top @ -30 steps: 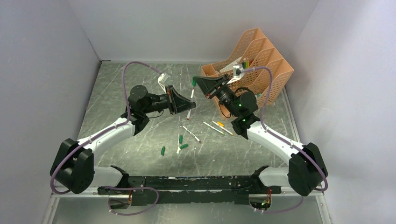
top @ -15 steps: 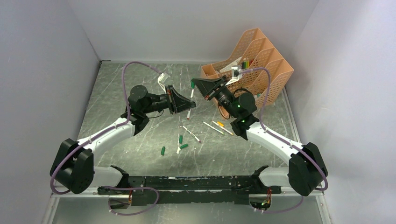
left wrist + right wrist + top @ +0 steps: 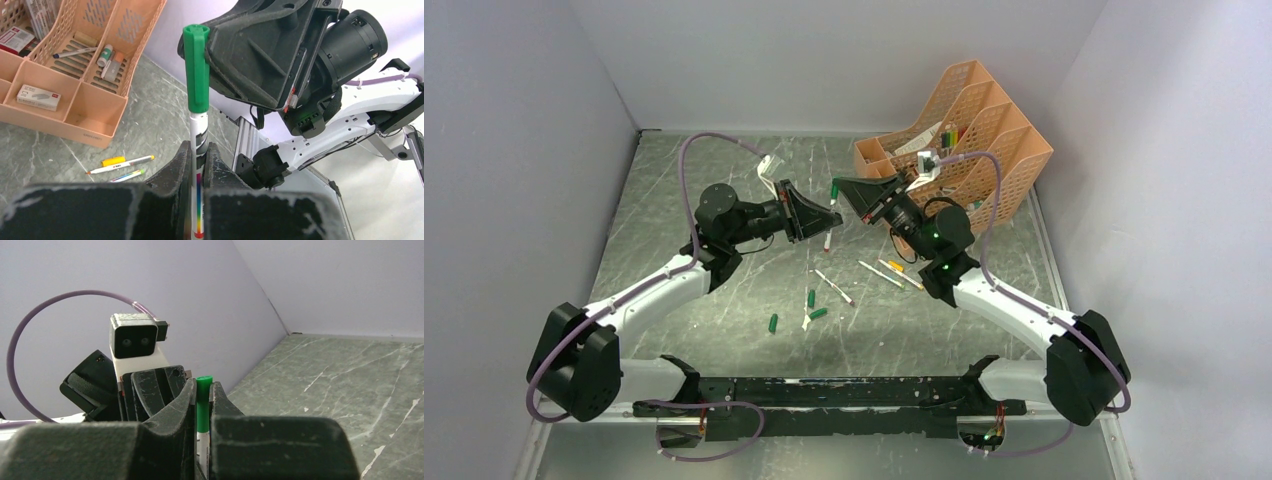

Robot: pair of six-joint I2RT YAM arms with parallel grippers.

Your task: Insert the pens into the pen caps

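Over marbled table [image 3: 674, 200], left hand [image 3: 199, 152] pinches pen [image 3: 199, 127], right hand [image 3: 202, 390] its cap [image 3: 196, 65].

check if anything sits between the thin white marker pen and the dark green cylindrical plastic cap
Nothing visible does. The thin white marker pen in the left gripper already enters the open end of the dark green cylindrical plastic cap held by the right gripper.

The orange organizer [image 3: 1009, 140] walls off the upper right. Pens [image 3: 834, 287] and green caps [image 3: 773, 323] litter the centre; the tabletop [image 3: 652, 200] at left is open.
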